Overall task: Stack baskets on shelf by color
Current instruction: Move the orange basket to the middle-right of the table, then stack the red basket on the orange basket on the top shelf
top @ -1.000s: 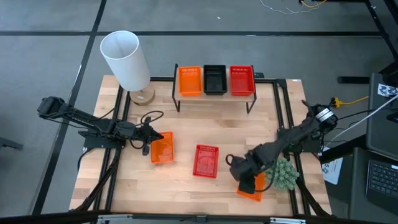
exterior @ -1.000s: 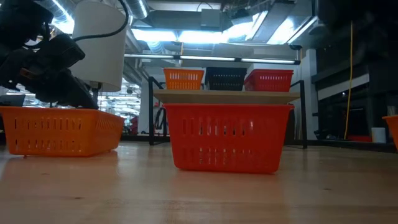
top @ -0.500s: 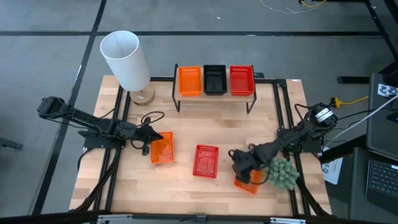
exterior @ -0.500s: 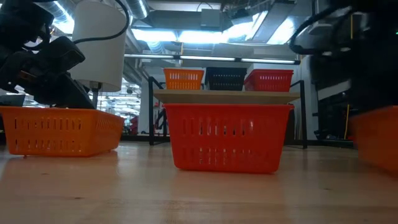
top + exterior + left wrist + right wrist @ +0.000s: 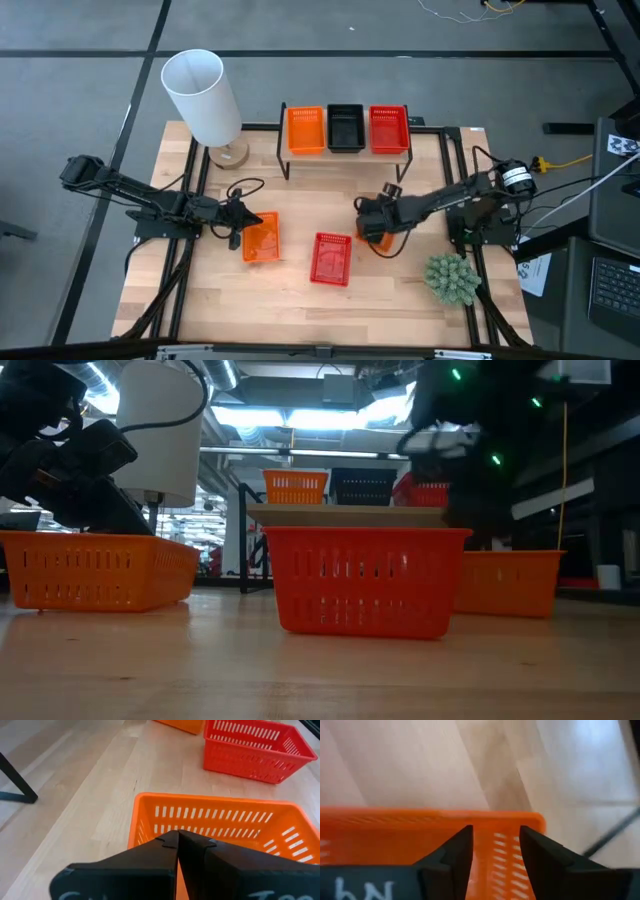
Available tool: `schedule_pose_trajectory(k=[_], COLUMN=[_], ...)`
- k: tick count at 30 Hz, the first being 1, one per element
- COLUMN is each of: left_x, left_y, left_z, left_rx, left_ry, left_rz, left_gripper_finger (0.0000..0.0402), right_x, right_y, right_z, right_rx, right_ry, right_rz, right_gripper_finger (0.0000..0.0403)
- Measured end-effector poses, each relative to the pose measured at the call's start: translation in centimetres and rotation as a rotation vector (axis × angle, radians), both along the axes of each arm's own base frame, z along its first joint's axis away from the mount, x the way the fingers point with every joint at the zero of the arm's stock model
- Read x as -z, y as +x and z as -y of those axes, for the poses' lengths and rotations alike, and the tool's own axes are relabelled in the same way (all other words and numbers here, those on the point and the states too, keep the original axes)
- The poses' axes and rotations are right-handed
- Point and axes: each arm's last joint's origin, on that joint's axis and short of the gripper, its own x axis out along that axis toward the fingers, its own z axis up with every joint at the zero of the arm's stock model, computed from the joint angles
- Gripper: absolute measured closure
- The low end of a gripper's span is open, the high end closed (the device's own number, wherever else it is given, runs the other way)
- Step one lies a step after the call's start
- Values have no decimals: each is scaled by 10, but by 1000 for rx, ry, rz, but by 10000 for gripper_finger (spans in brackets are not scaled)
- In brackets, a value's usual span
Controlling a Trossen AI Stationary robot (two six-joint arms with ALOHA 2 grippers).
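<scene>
The right gripper (image 5: 374, 226), part open at an orange basket (image 5: 430, 827) at mid-desk, slides it along the desk with the shelf (image 5: 346, 153) just ahead toward the desk's far edge.

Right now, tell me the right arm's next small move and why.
Probably finish sliding the basket along the table: the right gripper is part open at an orange basket, and the orange stack sits at the shelf's left end, so it likely belongs there.

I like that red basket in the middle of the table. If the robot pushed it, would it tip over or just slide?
The red basket would probably slide: it looks low and wide, sitting flat on the smooth wooden table. Its mesh walls suggest it is light, so a gentle push should move it.
</scene>
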Motion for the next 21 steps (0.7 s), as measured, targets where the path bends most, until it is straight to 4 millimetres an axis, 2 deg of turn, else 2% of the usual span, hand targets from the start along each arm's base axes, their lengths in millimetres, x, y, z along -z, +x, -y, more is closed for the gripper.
schedule_pose_trajectory(k=[2,5,8,11,13,17,21], left_x=[0,0,0,0,0,0,0], left_y=[0,0,0,0,0,0,0], left_z=[0,0,0,0,0,0,0], left_rx=[-3,-9,-10,-10,-9,-9,-9], left_ry=[-9,-25,-25,-24,-24,-24,-24], left_rz=[1,2,2,2,2,2,2], left_gripper_finger=[401,401,401,401,401,401,401], right_x=[-12,-38,-66,-84,-90,-93,-85], right_y=[10,20,23,22,23,30,40], right_z=[-2,-15,-37,-63,-83,-116,-130], right_rx=[-25,-78,-130,-229,-345,-572,-599], right_ry=[54,186,322,423,452,430,372], right_rz=[26,20,-4,-5,41,241,383], right_gripper_finger=[242,242,242,242,242,242,242])
